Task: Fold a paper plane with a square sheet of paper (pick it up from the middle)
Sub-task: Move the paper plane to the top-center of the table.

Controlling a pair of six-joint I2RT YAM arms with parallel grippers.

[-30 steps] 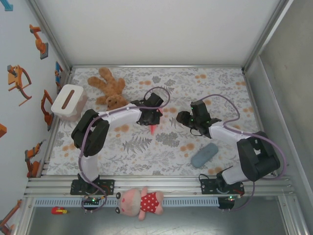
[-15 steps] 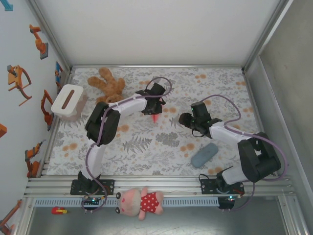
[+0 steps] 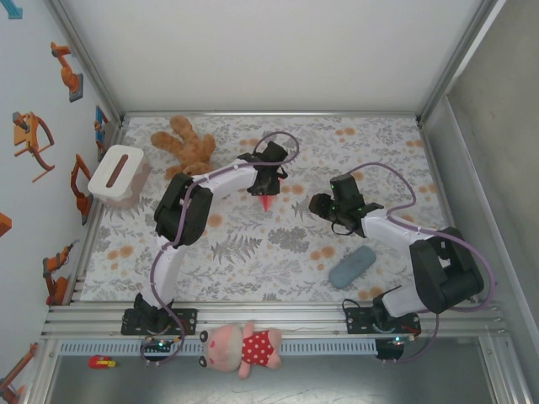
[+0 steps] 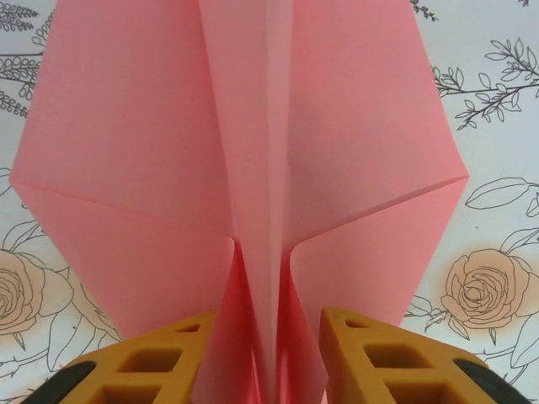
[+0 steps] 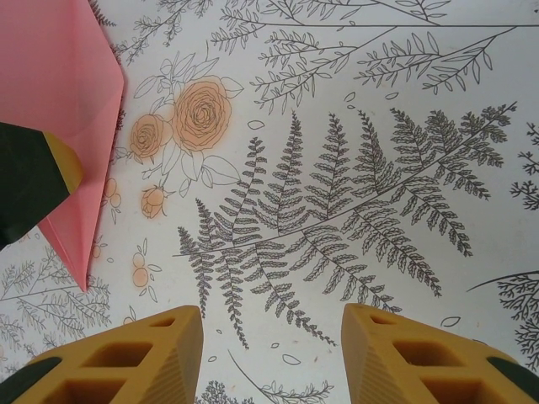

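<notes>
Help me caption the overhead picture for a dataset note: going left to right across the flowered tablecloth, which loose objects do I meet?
White box with a slotted top → brown plush teddy bear → salmon-pink folded paper plane → grey-blue oblong pouch.

Here's the table (image 3: 253, 252), dressed in a white cloth (image 3: 244, 278) printed with grey ferns (image 5: 337, 202) and orange roses (image 5: 202, 109). Behind it stands a plain white back wall (image 3: 269, 50), evenly lit. Silver aluminium posts (image 3: 87, 59) slant up from the far corners. The pale left wall (image 3: 34, 202) carries orange stickers (image 3: 34, 139), and the right wall (image 3: 505, 126) is bare grey. Along the near edge run ribbed aluminium rails (image 3: 278, 313), with a grey surface (image 3: 337, 379) below.
</notes>
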